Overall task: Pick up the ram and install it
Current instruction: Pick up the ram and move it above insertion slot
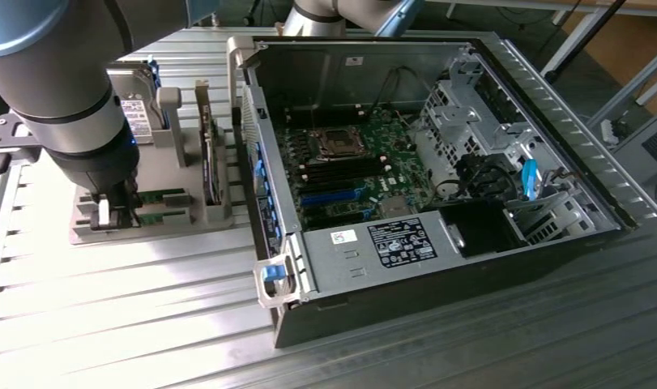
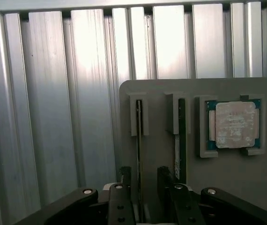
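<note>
Ram (image 2: 139, 136) upright in grey holder (image 2: 158, 140), between the prongs of the wide-open, empty tool (image 2: 144, 177)

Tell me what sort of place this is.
Likely a robot PC-assembly bench: an open desktop computer case, motherboard exposed; a gray fixture holding a CPU chip; a slotted aluminium table.

Grey holder (image 2: 171, 87) on ribbed aluminium bench (image 2: 54, 117). Two RAM sticks stand edge-on in parallel slots. The ram (image 2: 139, 140) sits between the spread fingers (image 2: 164, 176) of the gripper (image 2: 143, 177), with the second stick (image 2: 181, 131) just beside it. A square silver CPU (image 2: 235, 124) lies in its recess.
</note>
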`<state>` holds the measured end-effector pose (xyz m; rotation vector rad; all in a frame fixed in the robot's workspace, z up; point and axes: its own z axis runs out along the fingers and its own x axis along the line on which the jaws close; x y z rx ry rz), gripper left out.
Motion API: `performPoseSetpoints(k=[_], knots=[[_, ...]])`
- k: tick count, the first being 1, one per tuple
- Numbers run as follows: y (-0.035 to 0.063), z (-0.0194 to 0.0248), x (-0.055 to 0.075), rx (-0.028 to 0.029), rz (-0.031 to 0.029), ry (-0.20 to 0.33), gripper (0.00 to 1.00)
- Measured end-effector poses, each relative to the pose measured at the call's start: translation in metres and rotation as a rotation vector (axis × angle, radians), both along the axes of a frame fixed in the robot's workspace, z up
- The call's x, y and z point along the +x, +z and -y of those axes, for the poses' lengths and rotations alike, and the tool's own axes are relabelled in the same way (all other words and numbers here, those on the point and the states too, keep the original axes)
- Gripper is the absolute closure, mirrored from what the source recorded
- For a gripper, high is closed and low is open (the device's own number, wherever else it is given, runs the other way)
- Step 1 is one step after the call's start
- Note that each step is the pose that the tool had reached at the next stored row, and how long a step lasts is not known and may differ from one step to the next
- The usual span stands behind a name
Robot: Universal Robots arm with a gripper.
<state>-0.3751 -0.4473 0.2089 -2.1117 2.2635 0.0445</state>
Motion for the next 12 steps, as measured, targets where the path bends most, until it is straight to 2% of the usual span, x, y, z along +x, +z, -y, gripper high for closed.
performPoseSetpoints(k=[3, 8, 9, 10, 12], knots=[[-0.0015, 0.0, 0.001, 0.0002, 0.0003, 0.034, 0.65], [-0.0018, -0.0006, 0.0058, 0.0001, 0.0001, 0.035, 0.67], [-0.0018, -0.0006, 0.0058, 0.0001, 0.0002, 0.035, 0.73], [-0.0018, -0.0006, 0.0058, 0.0, 0.0001, 0.035, 0.85], [-0.0017, -0.0006, 0.0058, 0.0, 0.0001, 0.035, 0.89]])
